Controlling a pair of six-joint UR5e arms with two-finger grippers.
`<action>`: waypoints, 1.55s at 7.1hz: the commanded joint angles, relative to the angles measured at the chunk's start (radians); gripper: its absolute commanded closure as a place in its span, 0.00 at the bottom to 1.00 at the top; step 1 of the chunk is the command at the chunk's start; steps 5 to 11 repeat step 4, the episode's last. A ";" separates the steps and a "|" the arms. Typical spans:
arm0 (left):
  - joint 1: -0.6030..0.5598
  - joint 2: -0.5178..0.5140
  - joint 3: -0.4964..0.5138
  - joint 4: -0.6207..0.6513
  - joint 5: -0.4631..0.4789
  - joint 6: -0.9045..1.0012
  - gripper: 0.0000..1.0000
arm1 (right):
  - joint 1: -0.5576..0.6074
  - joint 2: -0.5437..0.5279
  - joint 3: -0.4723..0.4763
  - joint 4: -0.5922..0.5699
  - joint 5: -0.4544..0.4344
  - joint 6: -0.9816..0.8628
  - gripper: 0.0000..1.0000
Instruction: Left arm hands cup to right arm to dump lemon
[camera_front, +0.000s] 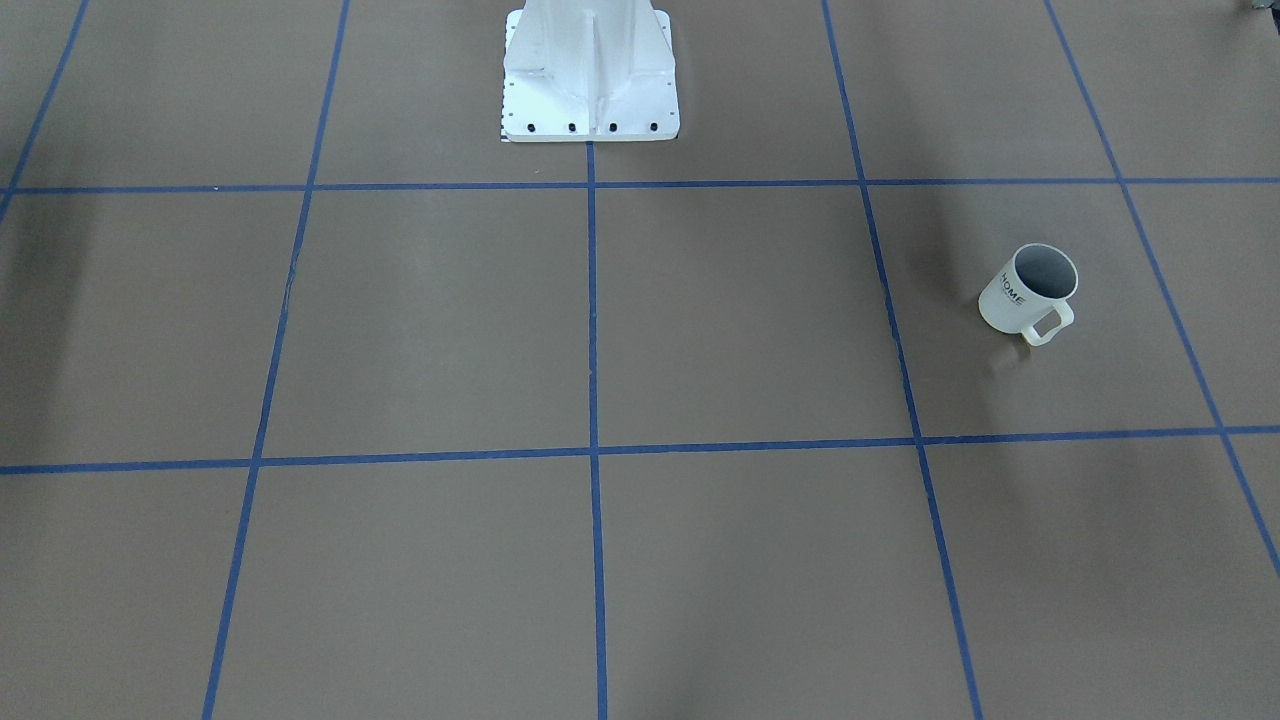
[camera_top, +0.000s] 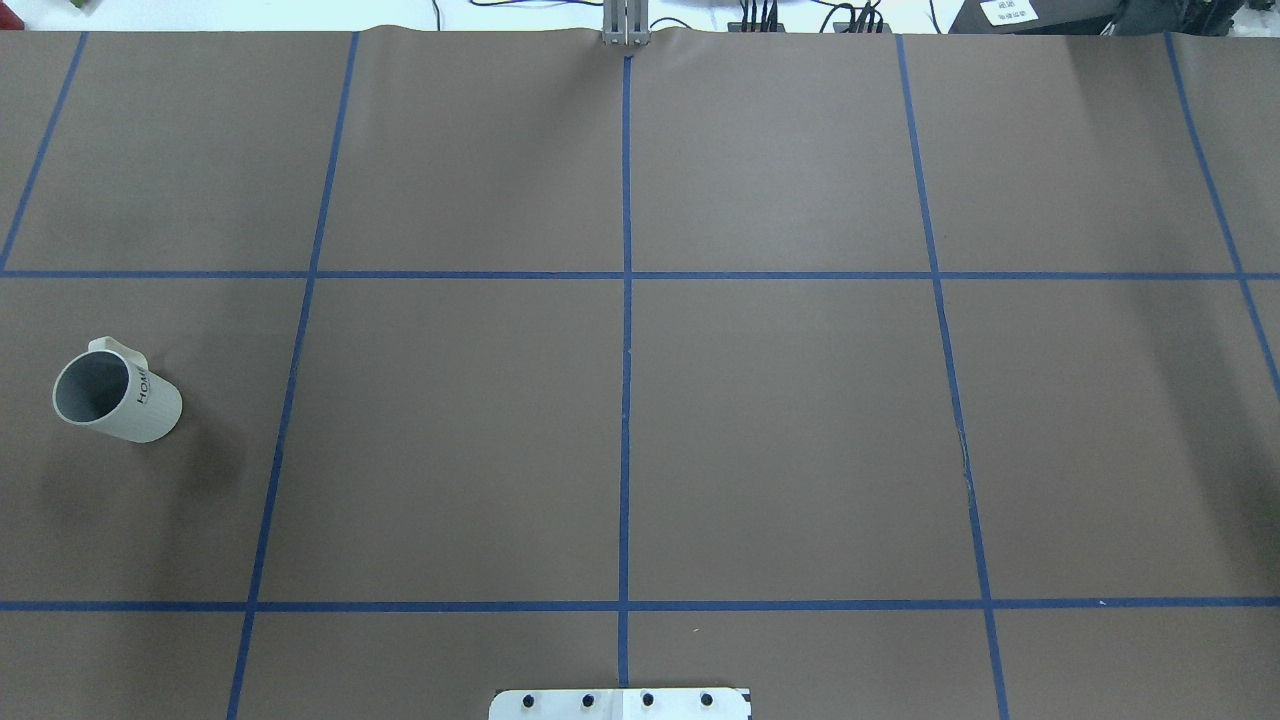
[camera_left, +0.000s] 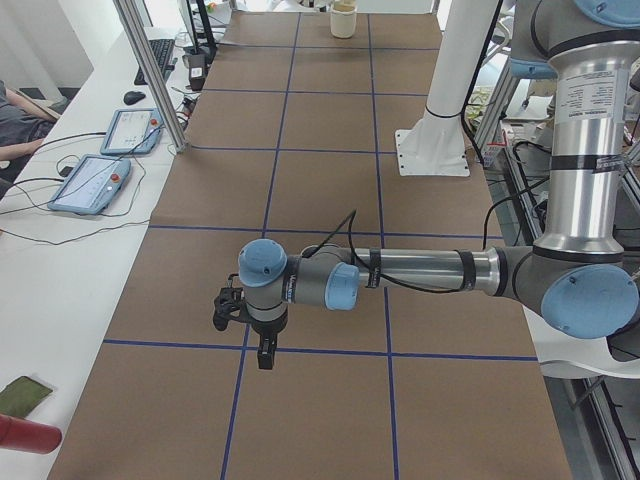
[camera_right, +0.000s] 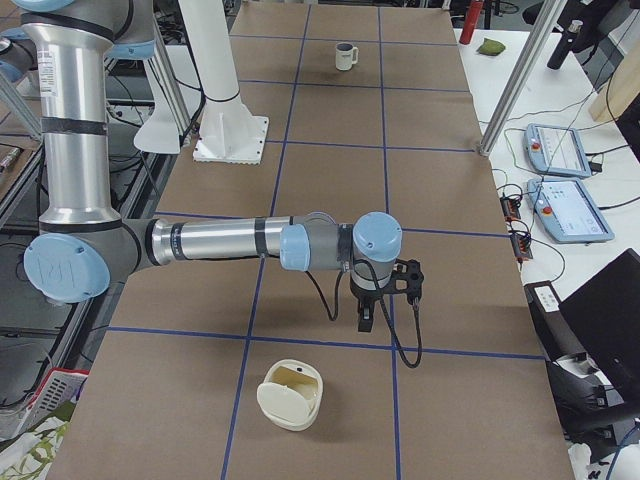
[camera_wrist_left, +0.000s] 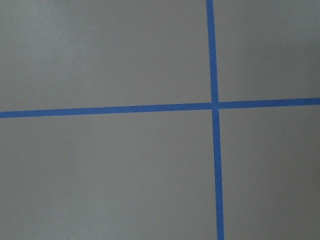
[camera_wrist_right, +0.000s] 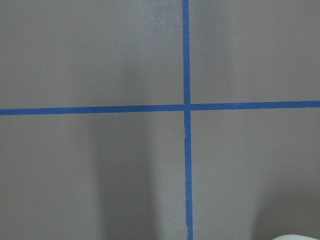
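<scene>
The cup (camera_front: 1030, 292) is a white mug with "HOME" lettering. It stands upright on the brown table on my left side, also in the overhead view (camera_top: 115, 392) and far off in the exterior right view (camera_right: 345, 56). Its visible inside is grey and no lemon shows in any view. My left gripper (camera_left: 262, 352) hangs high over the table, seen only in the exterior left view, where the arm hides the cup. My right gripper (camera_right: 365, 318) hangs over the right end, seen only in the exterior right view. I cannot tell whether either is open or shut.
A cream-coloured container (camera_right: 290, 395) sits on the table at my right end, below the right gripper, also far off in the exterior left view (camera_left: 343, 20). The white robot pedestal (camera_front: 590, 70) stands at the table's robot-side edge. Blue tape lines grid the table (camera_top: 780, 440).
</scene>
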 joint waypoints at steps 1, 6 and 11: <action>0.000 -0.003 0.001 -0.002 0.010 -0.012 0.00 | 0.006 0.001 -0.003 0.000 -0.011 0.003 0.00; 0.000 -0.003 0.001 -0.002 0.008 -0.011 0.00 | 0.021 -0.001 -0.005 0.000 -0.026 0.003 0.00; 0.000 -0.003 0.001 -0.002 0.008 -0.011 0.00 | 0.021 -0.001 -0.005 0.000 -0.026 0.003 0.00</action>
